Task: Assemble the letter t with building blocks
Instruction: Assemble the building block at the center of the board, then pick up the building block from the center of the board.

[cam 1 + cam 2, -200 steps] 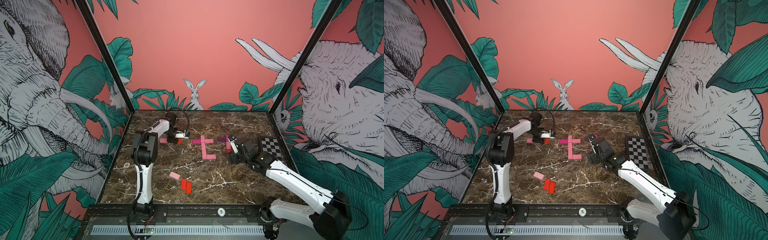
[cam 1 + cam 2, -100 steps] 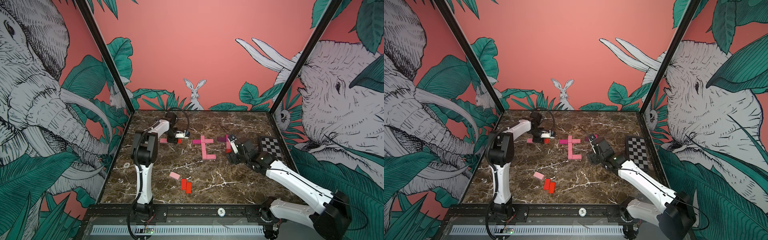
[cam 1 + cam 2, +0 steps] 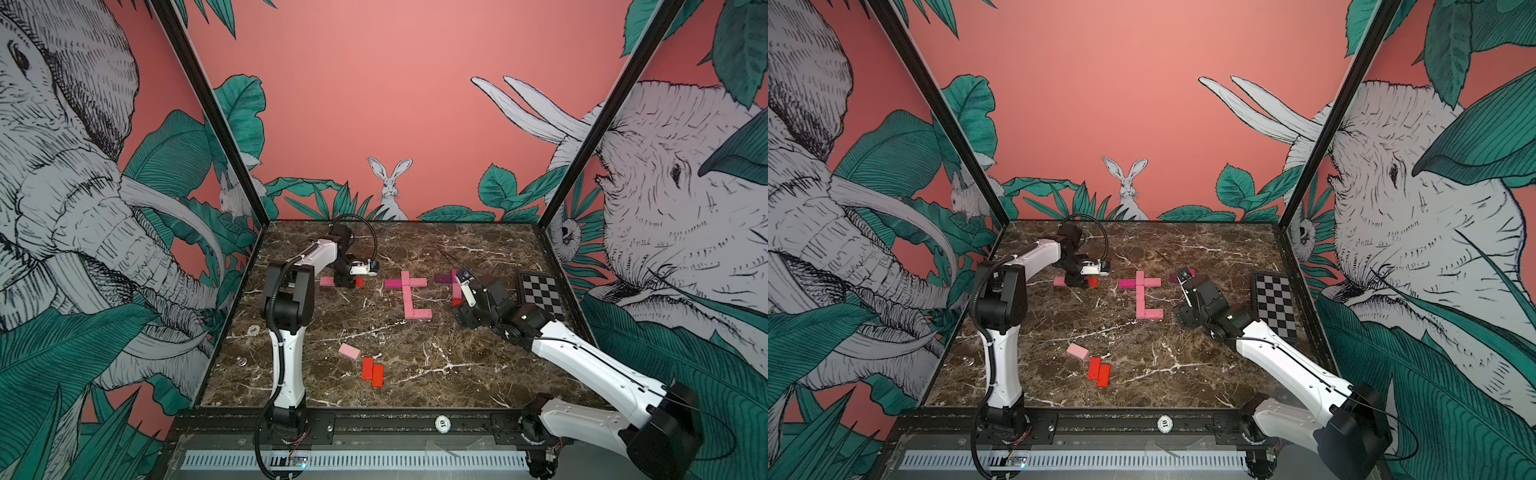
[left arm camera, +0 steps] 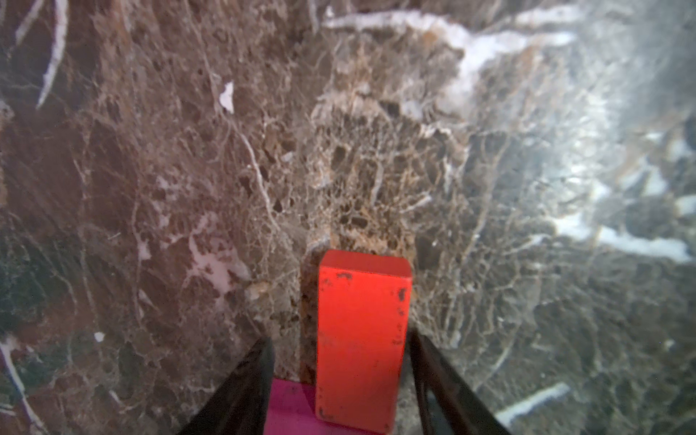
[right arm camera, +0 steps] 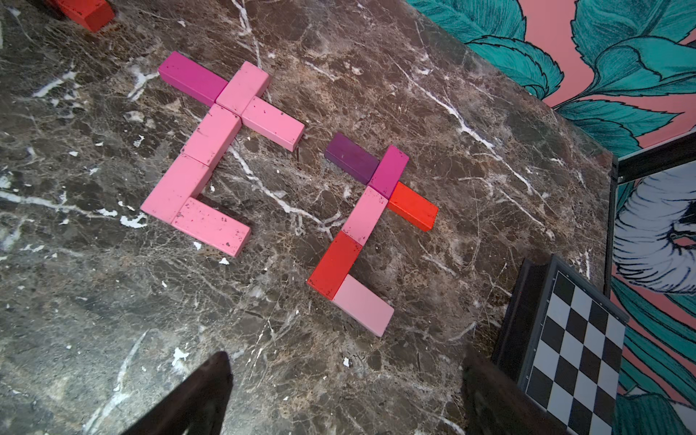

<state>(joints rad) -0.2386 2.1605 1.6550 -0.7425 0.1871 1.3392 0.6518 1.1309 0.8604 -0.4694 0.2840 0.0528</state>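
Note:
In the left wrist view a red block (image 4: 361,339) lies flat on the marble, its near end over a magenta block (image 4: 290,406). My left gripper (image 4: 339,342) straddles the red block, open, with a clear gap on one side. In both top views this spot is far left, where a pink block (image 3: 327,281) and the red block's end (image 3: 358,282) show beside the gripper (image 3: 347,283). A pink letter t (image 5: 211,150) (image 3: 409,295) lies mid-table. A second t of mixed colours (image 5: 361,226) lies to its right. My right gripper (image 5: 346,395) hovers open before it, holding nothing.
A pale pink block (image 3: 349,351) and two red blocks (image 3: 372,370) lie loose toward the front. The black-and-white checkerboard plate (image 3: 540,293) sits by the right wall, close to the right arm. Walls enclose the marble table (image 3: 415,374) on three sides.
The left gripper's jaws have spread apart around the red block. Neither arm has visibly shifted, and the blocks lie where they were.

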